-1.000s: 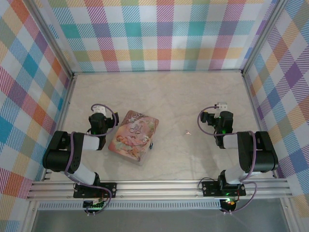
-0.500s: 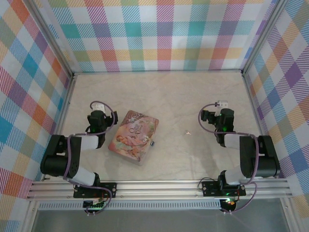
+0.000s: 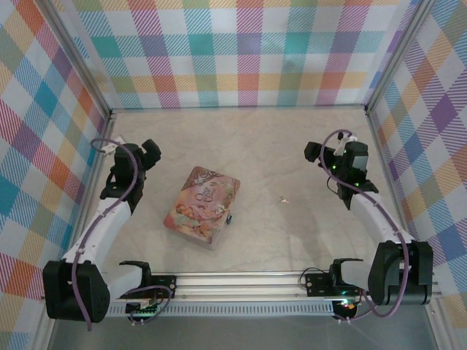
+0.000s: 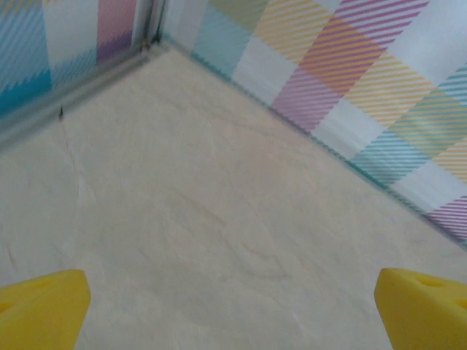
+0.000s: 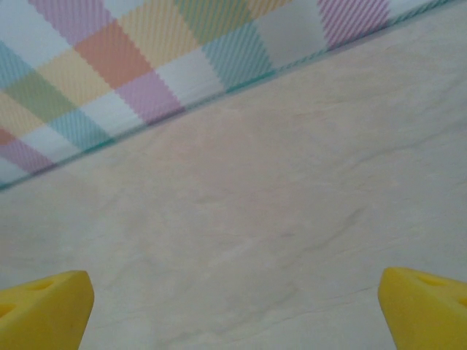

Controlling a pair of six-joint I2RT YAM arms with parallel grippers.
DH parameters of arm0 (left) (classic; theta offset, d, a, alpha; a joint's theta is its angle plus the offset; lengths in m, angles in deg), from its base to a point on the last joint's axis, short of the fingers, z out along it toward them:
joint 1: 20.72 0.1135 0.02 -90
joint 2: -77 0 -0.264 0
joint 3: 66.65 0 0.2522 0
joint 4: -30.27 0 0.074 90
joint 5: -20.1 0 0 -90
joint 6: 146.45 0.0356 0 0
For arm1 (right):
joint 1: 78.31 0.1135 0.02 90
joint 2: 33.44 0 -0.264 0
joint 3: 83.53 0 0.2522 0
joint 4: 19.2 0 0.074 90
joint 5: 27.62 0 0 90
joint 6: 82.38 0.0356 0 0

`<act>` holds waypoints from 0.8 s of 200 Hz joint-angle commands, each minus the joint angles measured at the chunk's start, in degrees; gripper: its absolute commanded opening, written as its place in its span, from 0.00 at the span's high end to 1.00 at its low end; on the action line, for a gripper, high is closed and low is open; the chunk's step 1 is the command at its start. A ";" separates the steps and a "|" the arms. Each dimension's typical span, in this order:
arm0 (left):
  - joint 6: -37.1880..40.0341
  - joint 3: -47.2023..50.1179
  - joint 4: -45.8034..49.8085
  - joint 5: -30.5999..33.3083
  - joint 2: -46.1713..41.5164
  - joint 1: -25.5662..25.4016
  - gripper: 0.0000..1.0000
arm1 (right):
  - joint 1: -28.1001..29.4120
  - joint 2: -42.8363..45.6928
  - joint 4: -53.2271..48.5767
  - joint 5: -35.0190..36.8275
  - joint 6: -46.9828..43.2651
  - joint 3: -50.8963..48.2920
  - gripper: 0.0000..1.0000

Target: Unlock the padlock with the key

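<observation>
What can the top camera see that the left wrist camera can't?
Top camera: the pink tin, the tiny padlock by its near right corner, and the key lying apart to the right. Left wrist camera: the left gripper close up, its yellow fingertips spread wide. Both: the pale table and the checkered walls.

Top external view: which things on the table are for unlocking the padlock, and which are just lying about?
For the job: padlock, tiny and dark; key, small and pale, lying apart to its right.
Just lying about: pink picture tin, beside the padlock.
</observation>
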 commanded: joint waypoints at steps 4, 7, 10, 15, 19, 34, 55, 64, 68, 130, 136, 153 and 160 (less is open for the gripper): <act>-10.46 -2.04 21.13 -9.70 -1.78 0.61 0.02 | -0.26 -2.81 -7.71 -16.65 6.99 3.44 0.00; -10.92 -2.15 22.66 -10.35 -2.06 0.55 0.03 | -0.15 -3.14 -8.03 -17.83 7.18 3.80 0.00; -11.37 -2.13 23.85 -11.00 -2.44 0.44 0.03 | -0.04 -3.43 -8.31 -18.75 7.41 4.18 0.00; -12.25 -2.01 25.62 -12.15 -3.19 0.27 0.04 | 0.23 -3.89 -8.62 -20.24 7.57 4.60 0.00; -12.94 -1.83 27.02 -13.07 -3.69 0.03 0.04 | 0.48 -4.16 -8.62 -21.21 7.57 4.96 0.00; -14.50 -1.82 33.20 -14.65 -6.09 -1.09 0.06 | 2.36 -5.04 -10.82 -22.31 7.11 6.56 0.00; -18.20 -1.09 41.54 -15.34 -10.59 -3.52 0.06 | 6.22 -6.90 -13.46 -23.96 5.87 9.07 0.00; -19.24 -0.43 43.39 -16.93 -12.88 -4.35 0.06 | 7.88 -8.08 -14.33 -24.72 5.49 10.28 0.00; -19.57 -0.33 44.45 -17.26 -13.92 -4.65 0.06 | 8.81 -8.61 -14.87 -24.82 5.27 10.67 0.00; -32.86 6.10 47.86 -21.43 -26.38 -13.75 0.07 | 19.69 -20.89 -18.21 -24.95 2.40 20.47 0.02; -34.32 7.15 46.98 -20.78 -26.80 -15.56 0.07 | 20.46 -22.52 -18.26 -24.92 2.39 21.44 0.03; -37.70 9.64 44.12 -18.43 -26.23 -20.64 0.06 | 22.14 -27.03 -18.60 -25.45 2.38 24.56 0.05; -38.76 10.55 42.26 -17.84 -25.57 -22.40 0.06 | 22.92 -28.84 -18.79 -25.36 2.27 26.01 0.06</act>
